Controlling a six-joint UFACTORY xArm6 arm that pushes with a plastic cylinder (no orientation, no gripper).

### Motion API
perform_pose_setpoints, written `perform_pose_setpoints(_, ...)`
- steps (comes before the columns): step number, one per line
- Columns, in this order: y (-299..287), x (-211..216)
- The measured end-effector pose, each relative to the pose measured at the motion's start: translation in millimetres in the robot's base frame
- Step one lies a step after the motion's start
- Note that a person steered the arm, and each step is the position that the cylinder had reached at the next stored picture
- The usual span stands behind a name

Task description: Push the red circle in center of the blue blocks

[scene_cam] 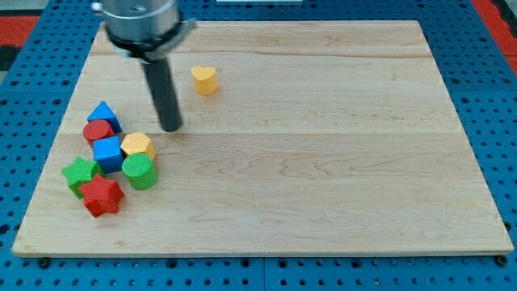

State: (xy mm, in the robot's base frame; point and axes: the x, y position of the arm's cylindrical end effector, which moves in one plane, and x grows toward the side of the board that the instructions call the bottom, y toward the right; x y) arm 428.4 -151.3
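A: Left edge first: where's the red circle [98,130]?

B: Left of frame, wedged between the blue triangle [104,114] above and the blue cube [107,152] below, touching both. It looks nearly placed.

A: And my tip [170,128]?

B: Right of that cluster, apart from it. No jaws here, just a rod. Perhaps a small centring nudge remains.

The red circle [98,129], a short round block lying flat, sat near the board's nine o'clock edge. The blue triangle [104,114] touched it at twelve o'clock, apex pointing up the view. The blue cube [108,152] touched it at about five o'clock, so the red circle lay sandwiched between both.
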Motion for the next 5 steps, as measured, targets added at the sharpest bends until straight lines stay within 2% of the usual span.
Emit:
perform_pose_setpoints(2,-11.3,34.3)
perform_pose_setpoints(3,-5.2,27.8)
perform_pose_setpoints(4,5.5,-23.6)
perform_pose_setpoints(5,-27.3,-64.0)
